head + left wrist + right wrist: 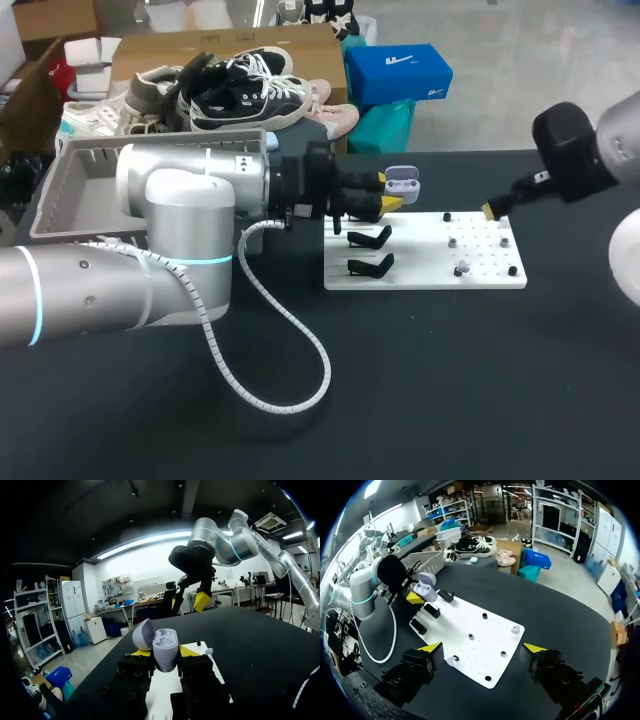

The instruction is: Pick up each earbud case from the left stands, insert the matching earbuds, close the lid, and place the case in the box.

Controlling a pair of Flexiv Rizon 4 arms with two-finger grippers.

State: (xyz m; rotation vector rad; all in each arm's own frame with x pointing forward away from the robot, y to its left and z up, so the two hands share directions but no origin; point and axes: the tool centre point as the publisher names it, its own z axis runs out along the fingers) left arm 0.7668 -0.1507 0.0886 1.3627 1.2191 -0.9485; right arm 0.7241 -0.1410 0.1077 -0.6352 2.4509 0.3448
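Note:
A lavender earbud case with its lid swung open is held above the far left corner of the white board; my left gripper is shut on it. The left wrist view shows the case upright between the yellow fingertips. Two empty black stands sit below it. Small pale earbuds rest on pegs of the board. My right gripper hangs open over the board's right side, one earbud just by its fingertip, another earbud ahead.
A grey slatted box stands at the back left, behind my left arm. A white coiled cable loops over the black tabletop in front. Black pegs stick up from the board.

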